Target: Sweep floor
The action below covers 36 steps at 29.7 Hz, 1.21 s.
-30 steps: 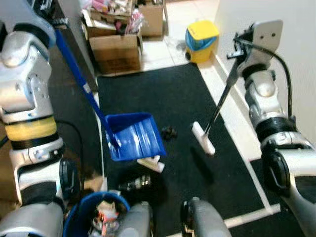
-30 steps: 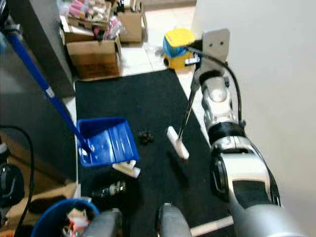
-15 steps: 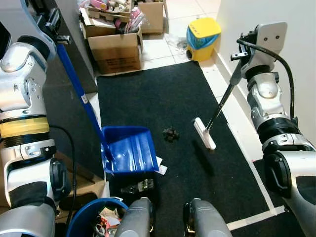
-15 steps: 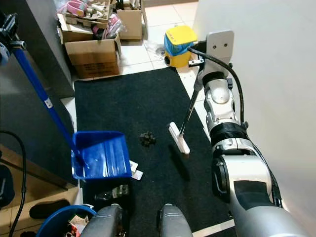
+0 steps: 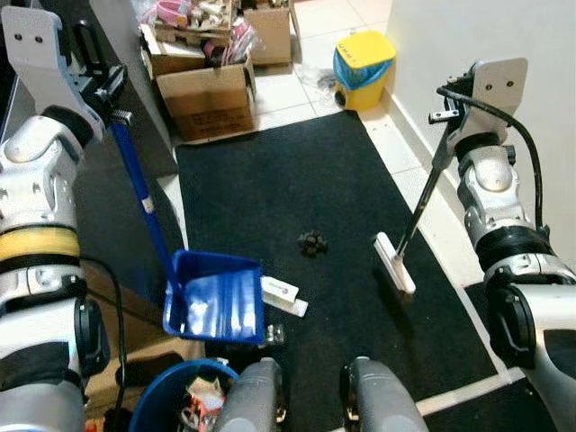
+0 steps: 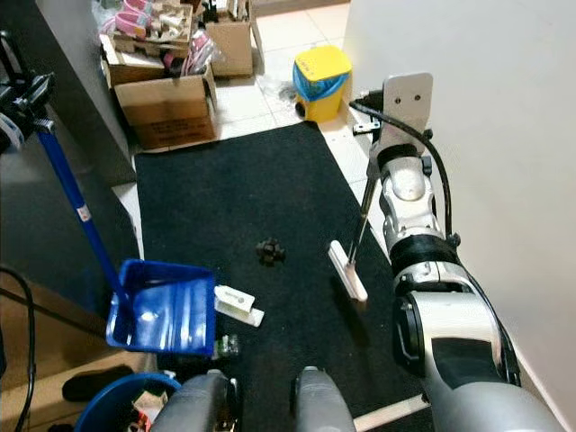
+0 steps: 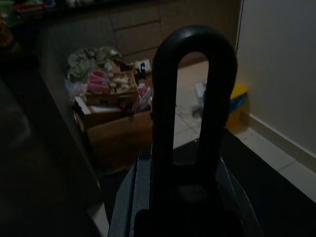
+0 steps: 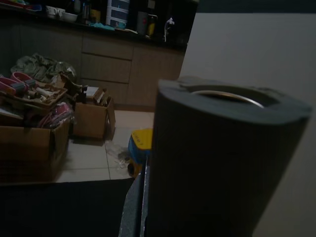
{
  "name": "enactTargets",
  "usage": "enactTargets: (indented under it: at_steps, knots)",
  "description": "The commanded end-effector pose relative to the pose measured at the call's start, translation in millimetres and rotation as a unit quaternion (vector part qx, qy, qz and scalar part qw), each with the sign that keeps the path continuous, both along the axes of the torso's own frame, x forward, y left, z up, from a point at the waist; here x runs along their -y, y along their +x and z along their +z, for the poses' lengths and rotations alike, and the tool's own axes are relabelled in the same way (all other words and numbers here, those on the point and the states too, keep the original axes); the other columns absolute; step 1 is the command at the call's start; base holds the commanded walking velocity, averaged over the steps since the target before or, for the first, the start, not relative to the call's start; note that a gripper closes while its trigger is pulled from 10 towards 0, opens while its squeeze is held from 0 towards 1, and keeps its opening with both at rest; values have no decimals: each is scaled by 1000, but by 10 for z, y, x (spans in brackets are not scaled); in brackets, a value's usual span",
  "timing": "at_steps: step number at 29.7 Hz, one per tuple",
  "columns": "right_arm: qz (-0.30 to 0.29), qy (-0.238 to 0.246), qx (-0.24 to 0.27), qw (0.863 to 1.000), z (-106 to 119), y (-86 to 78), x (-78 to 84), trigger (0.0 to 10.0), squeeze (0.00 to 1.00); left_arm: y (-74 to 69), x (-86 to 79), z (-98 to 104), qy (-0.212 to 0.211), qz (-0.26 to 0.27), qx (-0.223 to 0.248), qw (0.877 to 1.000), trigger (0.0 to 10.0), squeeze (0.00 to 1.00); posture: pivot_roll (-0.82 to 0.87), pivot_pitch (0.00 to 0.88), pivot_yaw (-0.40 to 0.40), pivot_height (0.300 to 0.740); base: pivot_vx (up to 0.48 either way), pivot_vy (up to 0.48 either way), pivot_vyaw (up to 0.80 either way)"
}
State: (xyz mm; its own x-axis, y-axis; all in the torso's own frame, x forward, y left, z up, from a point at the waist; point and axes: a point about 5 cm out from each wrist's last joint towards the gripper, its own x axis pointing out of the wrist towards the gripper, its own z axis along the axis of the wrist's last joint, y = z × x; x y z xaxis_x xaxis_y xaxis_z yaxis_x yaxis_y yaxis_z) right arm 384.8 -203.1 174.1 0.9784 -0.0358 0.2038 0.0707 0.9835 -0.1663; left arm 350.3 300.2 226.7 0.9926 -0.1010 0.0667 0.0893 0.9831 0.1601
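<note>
— Left eye view first. What of the sweeping gear?

— Blue long-handled dustpan (image 5: 216,304), held just above the black floor mat (image 5: 270,198) near its left edge, pan mouth turned toward the mat's middle. Handle rising up and to the left into the left gripper (image 5: 106,85), clamped round the top of the blue pole.

— And the other arm?

— Right gripper (image 5: 443,108) raised beside the white wall (image 5: 468,36), closed on the upper end of a thin grey broom handle. White flat-headed broom (image 5: 395,263) slanting down from it, head held above the mat near the right edge.

— Anything to sweep?

— Small dark clump of debris (image 5: 311,242) on the mat, between dustpan and broom head, apart from both and nearer the middle. Also a white rectangular block (image 5: 284,295) lying just beside the dustpan's right front corner.

— Round about?

— Yellow bin with a blue liner (image 5: 363,68) on the pale tiles beyond the mat's far right corner. Brown cardboard boxes (image 5: 207,97) full of pink and mixed clutter beyond the far left corner. Blue round bucket of rubbish (image 5: 184,400) at the near left, below the dustpan. Grey robot feet (image 5: 306,405) at the mat's near edge.

— Wrist views?

— Dim. Left wrist: a black looped handle end (image 7: 193,98) close up, boxes and yellow bin behind. Right wrist: a dark grey tube end (image 8: 222,163) close up, same boxes, cupboards along the back.
</note>
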Motion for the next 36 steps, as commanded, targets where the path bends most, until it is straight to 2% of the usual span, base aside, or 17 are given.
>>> enactTargets:
  at_steps: [1, 2, 4, 7, 8, 9, 10, 18, 20, 23, 24, 25, 31, 35, 36]
  knots:
    - [4, -2, 16, 1000, 19, -14, -29, 10000, 0, -19, -37, -97, 22, 2, -3, 1000, 10000, 408, 46, 114, 56, 740, 0, 0, 0]
    - [7, -2, 16, 1000, 15, -15, -46, 10000, 0, -15, -28, -141, 29, 4, -6, 1000, 10000, 463, 44, 119, 56, 740, 0, 0, 0]
    - [12, -3, 17, 1000, 13, -19, -68, 10000, 0, -7, -7, -225, 47, 1, -14, 999, 10000, 490, 38, 130, 56, 740, 0, 0, 0]
    - [15, -3, 18, 1000, 10, -23, -78, 10000, 0, 3, 18, -299, 58, -1, -23, 998, 10000, 439, 36, 134, 55, 740, 0, 0, 0]
    - [16, -3, 18, 1000, 8, -24, -81, 10000, 0, 9, 32, -328, 60, -3, -26, 998, 10000, 325, 36, 134, 55, 740, 0, 0, 0]
    - [16, -3, 18, 1000, 9, -25, -80, 10000, 0, 13, 42, -341, 60, -4, -27, 998, 10000, 325, 32, 142, 53, 740, 0, 0, 0]
    - [17, -3, 18, 1000, 4, -28, -83, 10000, 0, 21, 65, -378, 62, -7, -31, 998, 10000, 0, 28, 146, 53, 740, 0, 0, 0]
    - [24, -2, 15, 1000, -30, -42, -122, 10000, 0, -37, 133, -678, 48, -5, -54, 997, 10000, 0, 18, 142, 47, 740, 0, 0, 0]
    - [27, -2, 14, 1000, -28, -40, -124, 10000, 0, -109, 124, -856, 39, 1, -85, 996, 10000, 0, 19, 137, 37, 740, 0, 0, 0]
    - [30, -3, 13, 999, -9, -28, -119, 10000, 0, -204, 74, -1031, 58, 10, -141, 988, 10000, 0, 25, 133, 33, 740, 0, 0, 0]
    - [30, -3, 13, 999, -5, -25, -116, 10000, 0, -216, 61, -1055, 58, 11, -154, 986, 10000, 0, 27, 133, 32, 740, 0, 0, 0]
    - [30, -3, 12, 999, 5, -18, -117, 10000, 0, -254, 11, -1062, 80, 15, -169, 982, 10000, 0, 31, 133, 31, 740, 0, 0, 0]
    - [32, -3, 11, 999, 1, -14, -135, 10000, 0, -335, -88, -1017, 90, 0, -219, 971, 10000, 0, 47, 133, 31, 740, 0, 0, 0]
    - [33, -2, 9, 999, -6, -15, -146, 10000, 0, -372, -66, -1015, 81, -28, -252, 964, 10000, 0, 52, 132, 33, 740, 0, 0, 0]
    - [33, -2, 9, 999, -6, -15, -147, 10000, 0, -404, -33, -1030, 78, -50, -273, 958, 10000, 0, 53, 132, 37, 740, 0, 0, 0]
